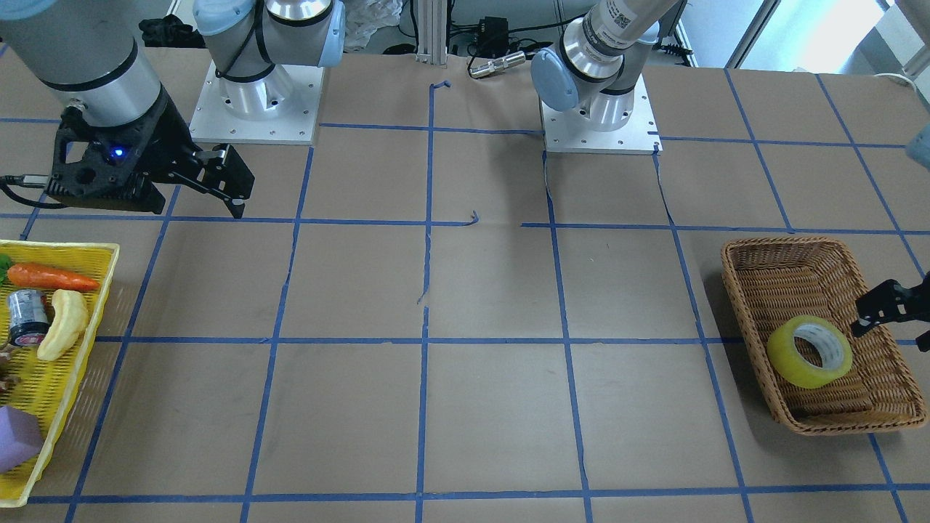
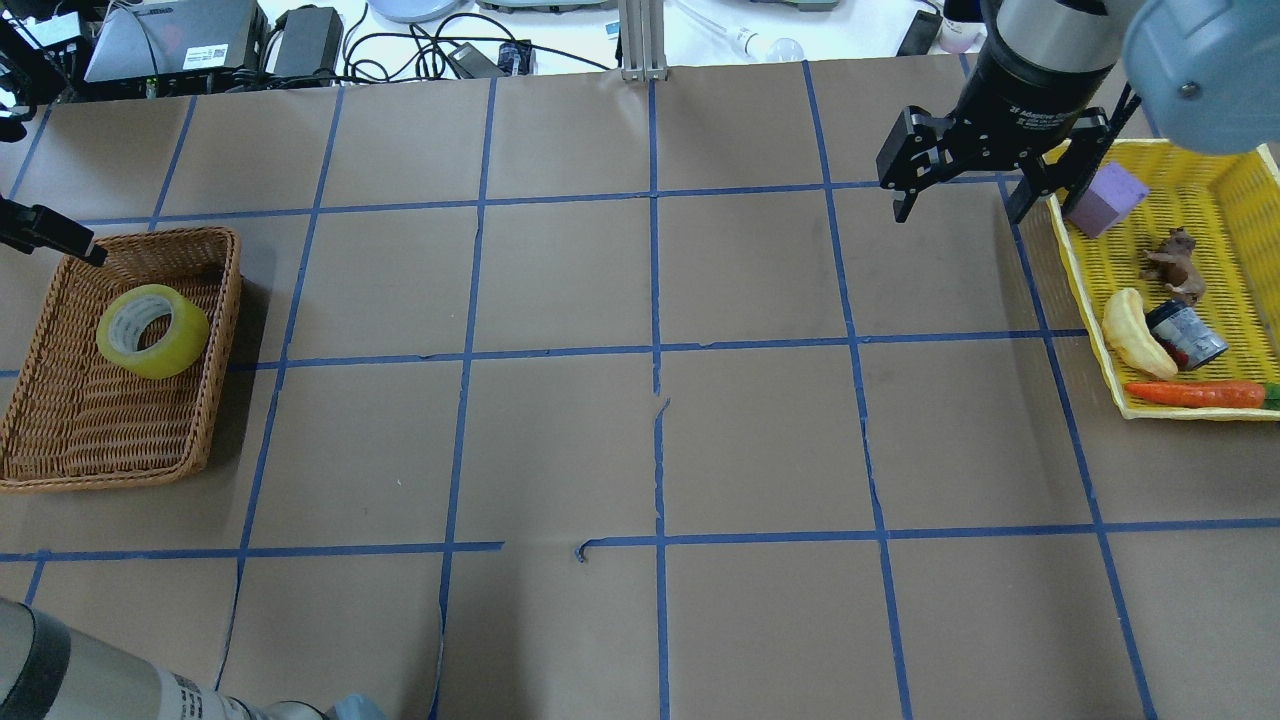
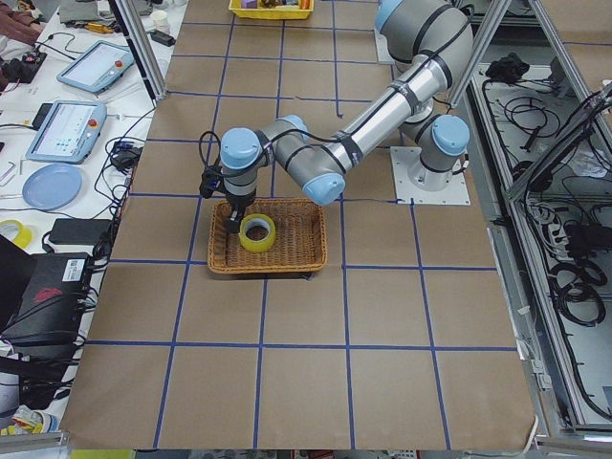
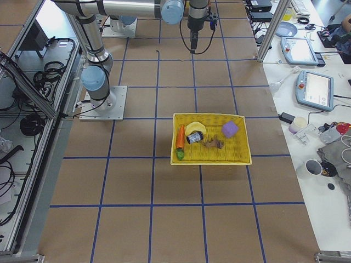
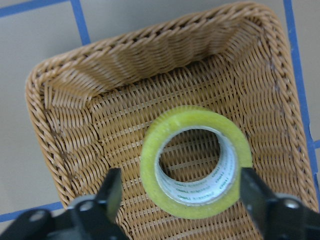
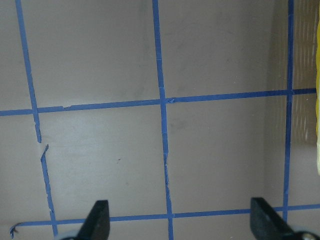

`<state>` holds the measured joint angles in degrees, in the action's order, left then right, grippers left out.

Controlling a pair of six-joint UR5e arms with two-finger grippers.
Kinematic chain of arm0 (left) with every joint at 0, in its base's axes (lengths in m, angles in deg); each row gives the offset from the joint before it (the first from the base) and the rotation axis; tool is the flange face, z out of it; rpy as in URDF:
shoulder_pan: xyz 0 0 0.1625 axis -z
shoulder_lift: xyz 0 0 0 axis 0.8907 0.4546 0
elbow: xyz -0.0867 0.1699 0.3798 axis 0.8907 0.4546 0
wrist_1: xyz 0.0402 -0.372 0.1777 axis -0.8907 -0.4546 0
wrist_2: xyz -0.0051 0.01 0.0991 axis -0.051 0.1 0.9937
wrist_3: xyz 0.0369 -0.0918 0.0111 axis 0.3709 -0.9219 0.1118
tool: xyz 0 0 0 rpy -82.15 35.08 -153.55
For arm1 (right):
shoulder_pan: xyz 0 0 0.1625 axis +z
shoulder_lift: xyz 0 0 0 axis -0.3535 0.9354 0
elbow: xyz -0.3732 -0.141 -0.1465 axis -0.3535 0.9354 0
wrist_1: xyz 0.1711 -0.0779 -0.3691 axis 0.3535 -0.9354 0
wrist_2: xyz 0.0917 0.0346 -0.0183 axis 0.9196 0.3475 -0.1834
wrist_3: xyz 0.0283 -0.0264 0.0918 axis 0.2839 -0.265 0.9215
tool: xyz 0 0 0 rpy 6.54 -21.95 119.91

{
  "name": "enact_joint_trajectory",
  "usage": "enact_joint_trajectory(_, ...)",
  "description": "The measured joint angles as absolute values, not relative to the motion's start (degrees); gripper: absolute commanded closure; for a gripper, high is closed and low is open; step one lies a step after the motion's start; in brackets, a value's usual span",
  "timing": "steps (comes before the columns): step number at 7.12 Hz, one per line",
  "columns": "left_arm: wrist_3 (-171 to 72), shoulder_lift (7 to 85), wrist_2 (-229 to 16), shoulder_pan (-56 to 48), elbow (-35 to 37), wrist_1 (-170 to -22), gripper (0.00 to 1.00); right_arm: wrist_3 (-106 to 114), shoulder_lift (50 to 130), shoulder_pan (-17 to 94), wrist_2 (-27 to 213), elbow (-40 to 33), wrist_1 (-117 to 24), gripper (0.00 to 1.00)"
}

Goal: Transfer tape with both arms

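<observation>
The tape [image 5: 196, 162] lies in a brown woven basket [image 5: 60, 150], near the end far from the robot. Its hole faces up and the roll leans a little. The basket sits on the brown surface [image 2: 640, 440], on the robot's left side. The surface has blue lines on it.

The left fingers [image 5: 112, 192] hang over the basket. They are spread wide, with 1 finger on each side of the roll. They have hold of nothing. They do not touch the tape.

The right fingers [image 2: 905, 165] are far across the surface, well apart from the tape. They are spread wide too, and nothing is in them. They hang over a bare part of the surface, just beside a yellow tray [image 2: 1190, 412].

In the tray are a purple block [image 2: 1105, 198], a small brown toy animal [image 2: 1172, 262], a pale yellow banana toy [image 2: 1135, 335], a little dark can [image 2: 1190, 337] and an orange carrot toy [image 2: 1195, 393]. The can touches the banana toy.
</observation>
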<state>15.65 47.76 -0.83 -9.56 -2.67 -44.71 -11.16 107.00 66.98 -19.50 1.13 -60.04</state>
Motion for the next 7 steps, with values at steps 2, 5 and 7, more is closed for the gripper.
enact_joint_trajectory(2,7.8,41.5,4.8,-1.7,-4.9,-50.3,0.0,-11.2,107.0,67.0,-19.5,1.2,-60.0,0.0)
enact_joint_trajectory(5,-21.4,34.6,8.1,17.5,-10.9,-66.5,0.0,-11.2,107.0,67.0,-19.5,1.1,-60.0,0.0)
enact_joint_trajectory(7,-35.6,33.4,8.1,29.5,-11.9,-70.7,0.0,-11.2,107.0,67.0,-19.5,1.1,-60.0,0.0)
